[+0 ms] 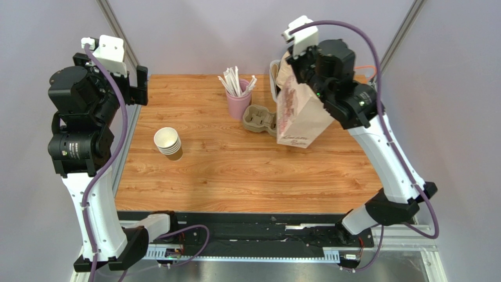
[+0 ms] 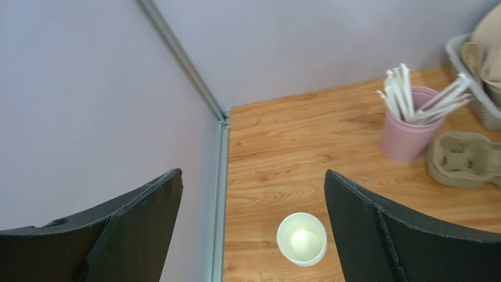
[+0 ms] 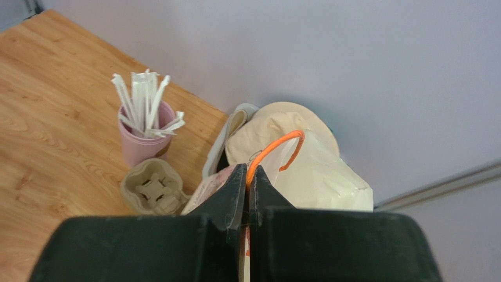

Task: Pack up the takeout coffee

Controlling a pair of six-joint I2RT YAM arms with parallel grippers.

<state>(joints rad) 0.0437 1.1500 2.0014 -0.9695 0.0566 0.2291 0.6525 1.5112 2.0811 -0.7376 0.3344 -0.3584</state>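
At the far right of the wooden table (image 1: 247, 176), the right gripper (image 3: 247, 176) is clamped fully closed on the top of a brown paper bag (image 1: 303, 114) with pink print, pinching its orange loop handle (image 3: 276, 147). Bag hangs tilted under the fingers, top crumpled, contents hidden. Can't tell if its base touches the table.

Just behind the bag: grey plastic basket (image 2: 470, 64) with a beige cloth hat in it.

Just left of the bag: moulded cardboard cup carrier (image 1: 259, 119), lying flat, wells up. Behind it: round pink cup (image 1: 238, 101), upright, packed with white paper-wrapped straws (image 1: 235, 81).

Mid-left of the table: stack of lidless brown paper cups (image 1: 169, 143), white inside, well apart from the rest.

Left gripper (image 2: 253, 176) is raised over the far-left table edge, jaws spread wide, holding nothing. In its wrist view the cup stack sits below, between the fingers.

Takeout coffee with black lid: not visible in any view, can't tell where it is.
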